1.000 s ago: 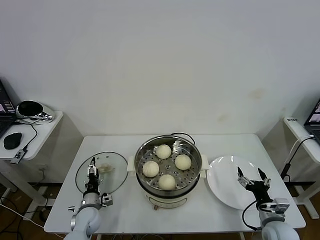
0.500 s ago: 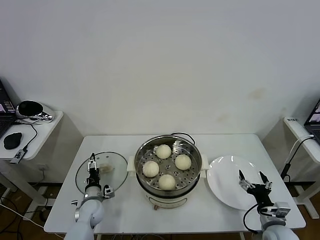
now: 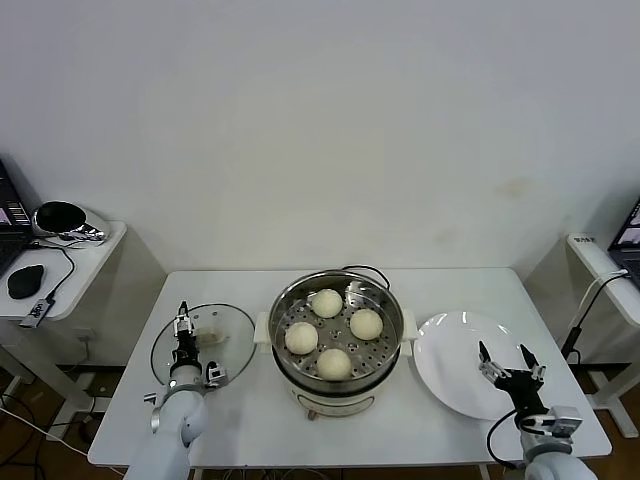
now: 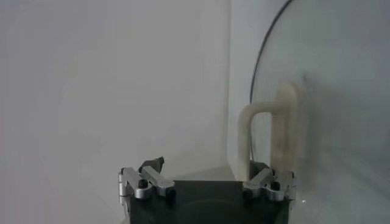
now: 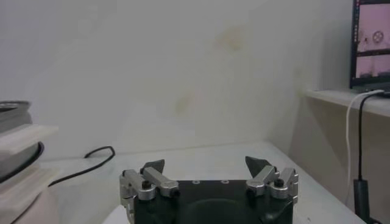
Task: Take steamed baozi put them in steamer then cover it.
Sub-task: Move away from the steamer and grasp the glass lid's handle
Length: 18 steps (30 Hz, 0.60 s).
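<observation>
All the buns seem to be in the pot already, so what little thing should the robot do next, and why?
Probably ease the left gripper onto the cover's handle and close. All four baozi sit in the uncovered steamer, and the cover lies on the table beside it.

Four cream-white baozi (image 3: 334, 362) sit on the perforated shiny steel tray of the steamer (image 3: 380, 352), right of the left pincer (image 3: 184, 329). Cover (image 3: 232, 352) beneath that pincer: clear glass, metal rim, cream handle. Plate (image 3: 445, 360): plain white. Bench (image 3: 250, 420): white.
</observation>
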Motion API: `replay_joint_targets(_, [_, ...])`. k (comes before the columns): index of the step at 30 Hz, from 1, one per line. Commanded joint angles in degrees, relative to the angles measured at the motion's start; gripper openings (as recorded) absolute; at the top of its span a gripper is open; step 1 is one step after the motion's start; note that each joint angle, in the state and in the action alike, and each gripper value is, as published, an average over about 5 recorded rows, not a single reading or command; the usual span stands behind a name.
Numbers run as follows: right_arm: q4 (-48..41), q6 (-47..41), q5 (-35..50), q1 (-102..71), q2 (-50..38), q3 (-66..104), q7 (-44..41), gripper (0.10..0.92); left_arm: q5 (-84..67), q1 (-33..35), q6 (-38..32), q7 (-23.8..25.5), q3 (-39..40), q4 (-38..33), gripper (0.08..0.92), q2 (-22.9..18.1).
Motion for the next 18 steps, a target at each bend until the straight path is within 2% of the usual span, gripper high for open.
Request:
replay_joint_targets(1, [0.1,0.0,-0.1,-0.1,0.0,0.4,0.0,0.823,-2.6,-0.4,-0.8,-0.4,0.1,1.5,0.765,0.0])
replay_joint_targets(18, [1.0,0.0,-0.3,-0.7,-0.2,1.6,-0.2,0.823,-3.3,-0.4,-2.0,-2.7,0.1,2.4,0.282,0.6])
